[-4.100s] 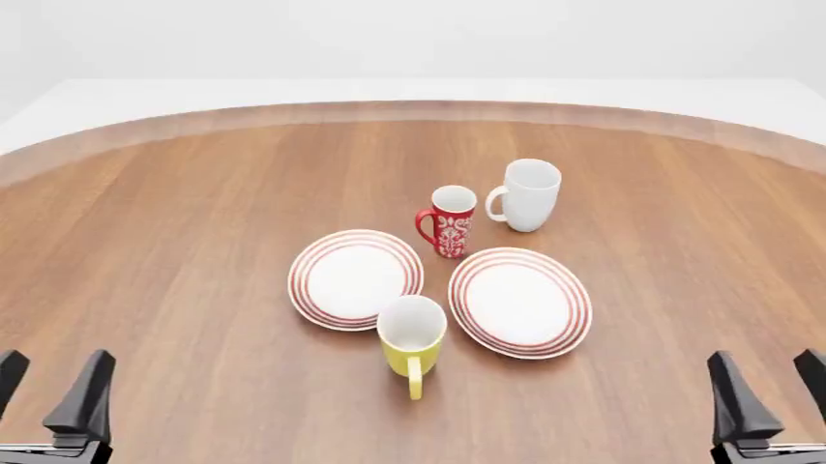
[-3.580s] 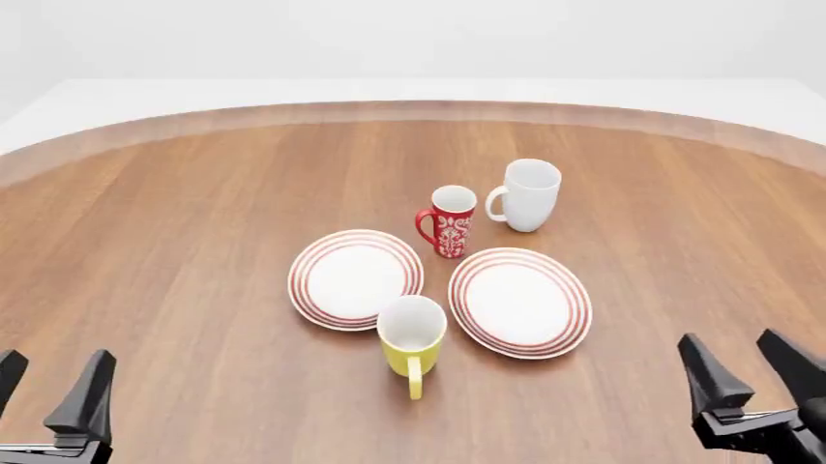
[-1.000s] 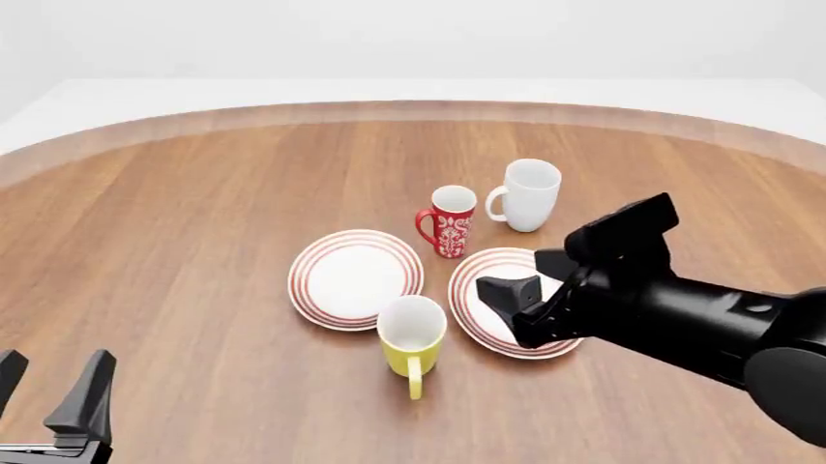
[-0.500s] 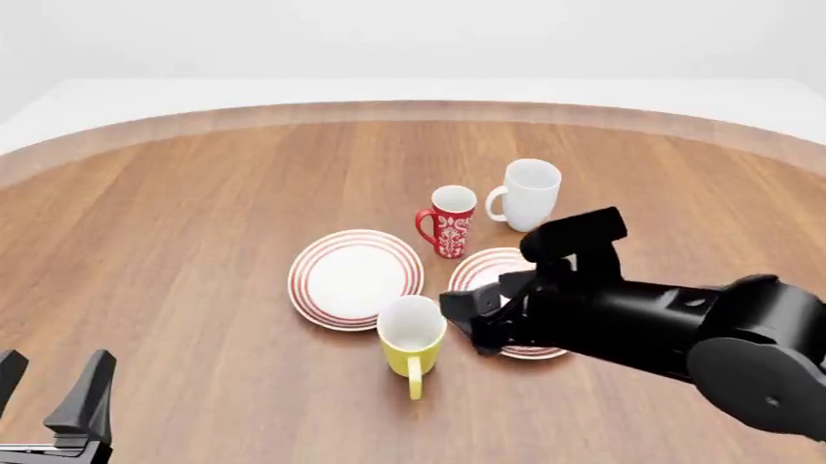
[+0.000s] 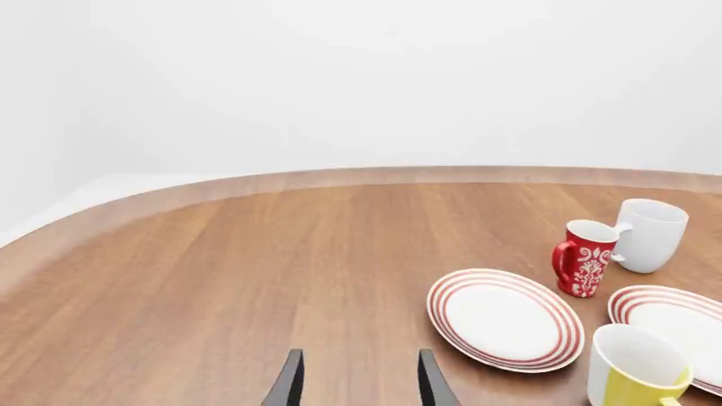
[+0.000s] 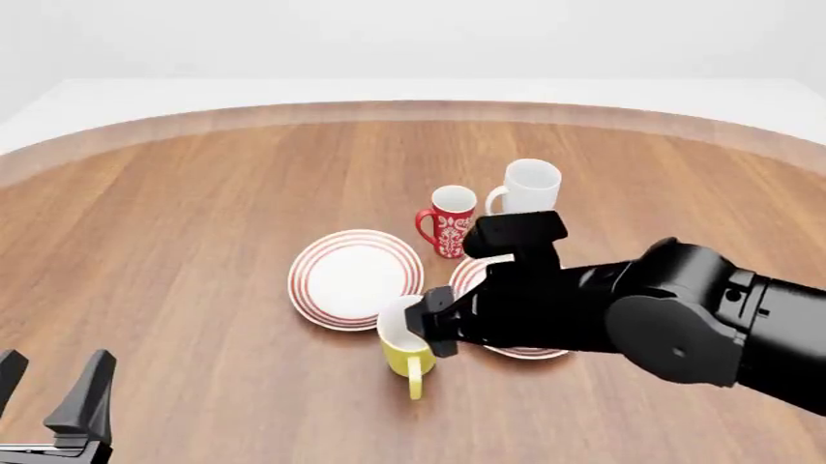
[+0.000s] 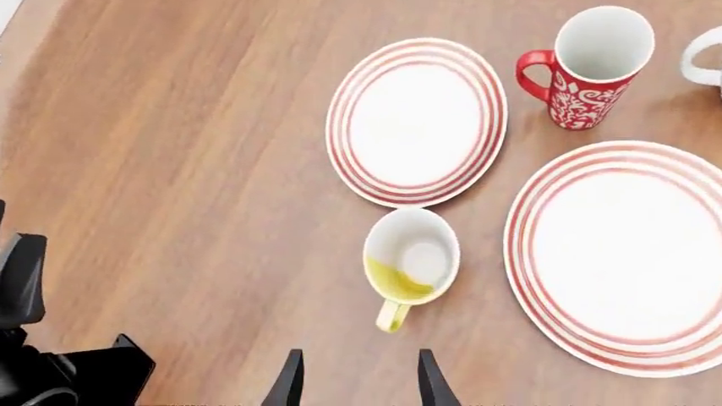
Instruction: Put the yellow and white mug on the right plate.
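The counter (image 6: 193, 222) is made of smooth brown wood with fine grain. The yellow and white mug (image 7: 411, 264) and the right plate (image 7: 626, 258) look glazed and smooth. The right arm (image 6: 671, 319) is seen in matt black.

A short yellow and white mug (image 7: 412, 264) stands upright on the wooden bench (image 6: 193, 242), yellow outside, white inside, its yellow handle pointing toward the near edge. Just beside it, slightly farther back and to its right, lies the right plate (image 7: 627, 257), a round white plate with thin red concentric rings at the rim, flat on the bench and partly hidden in the front view.
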{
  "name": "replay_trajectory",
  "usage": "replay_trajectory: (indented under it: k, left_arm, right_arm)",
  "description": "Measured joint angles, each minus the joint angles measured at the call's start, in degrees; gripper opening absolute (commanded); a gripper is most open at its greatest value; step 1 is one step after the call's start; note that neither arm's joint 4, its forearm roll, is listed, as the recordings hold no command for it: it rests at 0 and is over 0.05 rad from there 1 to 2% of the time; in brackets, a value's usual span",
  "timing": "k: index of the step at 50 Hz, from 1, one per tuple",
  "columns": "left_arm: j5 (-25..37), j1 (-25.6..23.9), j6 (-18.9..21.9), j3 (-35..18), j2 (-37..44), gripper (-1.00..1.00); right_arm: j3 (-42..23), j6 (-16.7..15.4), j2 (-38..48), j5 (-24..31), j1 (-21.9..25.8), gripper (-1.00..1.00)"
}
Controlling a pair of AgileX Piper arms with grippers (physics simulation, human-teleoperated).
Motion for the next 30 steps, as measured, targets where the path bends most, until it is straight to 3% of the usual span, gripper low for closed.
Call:
replay_trajectory:
  k: [14,30]
  left_arm:
    - [0.0,0.0,0.0,0.0,0.0,1.00]
    - [0.0,0.0,0.0,0.0,0.0,1.00]
  right_arm:
    - [-5.5,1.2,2.9,6.6,-0.2,1.00]
    - [-7.1,6.3,9.5,3.5,-0.3,1.00]
